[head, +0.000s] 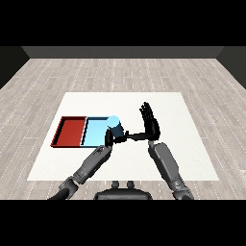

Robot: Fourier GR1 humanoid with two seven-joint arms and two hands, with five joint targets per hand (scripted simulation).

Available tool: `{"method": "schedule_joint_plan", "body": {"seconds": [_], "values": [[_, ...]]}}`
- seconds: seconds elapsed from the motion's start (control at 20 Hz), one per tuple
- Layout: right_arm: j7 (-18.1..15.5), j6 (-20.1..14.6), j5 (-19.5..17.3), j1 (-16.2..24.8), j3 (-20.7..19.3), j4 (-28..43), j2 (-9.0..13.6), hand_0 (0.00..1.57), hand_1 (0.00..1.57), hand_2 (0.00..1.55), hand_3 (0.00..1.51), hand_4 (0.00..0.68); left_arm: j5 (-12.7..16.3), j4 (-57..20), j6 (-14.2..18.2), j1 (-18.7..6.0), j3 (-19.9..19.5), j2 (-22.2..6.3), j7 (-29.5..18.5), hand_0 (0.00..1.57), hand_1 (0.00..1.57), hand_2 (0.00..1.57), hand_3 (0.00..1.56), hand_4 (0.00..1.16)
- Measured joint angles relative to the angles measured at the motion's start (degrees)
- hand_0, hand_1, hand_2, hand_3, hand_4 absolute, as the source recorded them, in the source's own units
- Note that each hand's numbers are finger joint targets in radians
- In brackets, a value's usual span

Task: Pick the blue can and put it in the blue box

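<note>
The blue can (pixel 116 127) leans to the left at the right edge of the light blue tray (pixel 94 132), partly over its rim. My left hand (pixel 109 139) is curled round the can's lower left side and hides its base. To the can's right, my right hand (pixel 150 123) is open, with straight fingers pointing up and away. Its thumb reaches left towards the can; I cannot tell if it touches.
The red tray (pixel 70 130) lies directly left of the blue tray, sharing a wall with it. Both sit on the left half of the white table (pixel 182 144). Wooden floor surrounds the table.
</note>
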State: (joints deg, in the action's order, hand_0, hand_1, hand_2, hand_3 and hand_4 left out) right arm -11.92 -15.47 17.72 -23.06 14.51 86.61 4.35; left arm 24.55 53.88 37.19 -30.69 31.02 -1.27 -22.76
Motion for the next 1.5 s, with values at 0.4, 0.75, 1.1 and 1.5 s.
{"method": "schedule_joint_plan", "body": {"seconds": [0.4, 0.75, 1.1, 1.5], "values": [[-1.6, 3.4, 5.6, 9.4, -7.7, 10.3, 3.7, 0.0, 0.0, 0.0, 0.0, 0.0, -1.5, 0.7, -1.2, -0.9, -5.6, -6.4, 2.3, 1.57, 1.57, 1.57, 1.47, 1.13], [-3.0, 6.2, 7.3, 10.5, -13.0, 8.1, 5.7, 0.0, 0.0, 0.0, 0.0, 0.0, -2.7, -10.3, -5.0, -7.8, -12.0, -11.0, 5.6, 1.57, 1.57, 1.57, 1.51, 1.1], [-4.4, 7.1, 7.5, 9.8, -15.1, 3.7, 5.5, 0.0, 0.0, 0.0, 0.0, 0.0, -4.4, -27.7, -7.3, -13.6, -15.2, -12.1, 8.2, 1.57, 1.57, 1.57, 1.44, 1.02], [-5.5, 8.4, 8.1, 8.0, -16.8, -1.5, 5.4, 0.0, 0.0, 0.0, 0.0, 0.0, -6.9, -44.4, -6.6, -16.8, -15.8, -10.2, 13.3, 0.9, 0.9, 0.84, 0.95, 0.9]]}}
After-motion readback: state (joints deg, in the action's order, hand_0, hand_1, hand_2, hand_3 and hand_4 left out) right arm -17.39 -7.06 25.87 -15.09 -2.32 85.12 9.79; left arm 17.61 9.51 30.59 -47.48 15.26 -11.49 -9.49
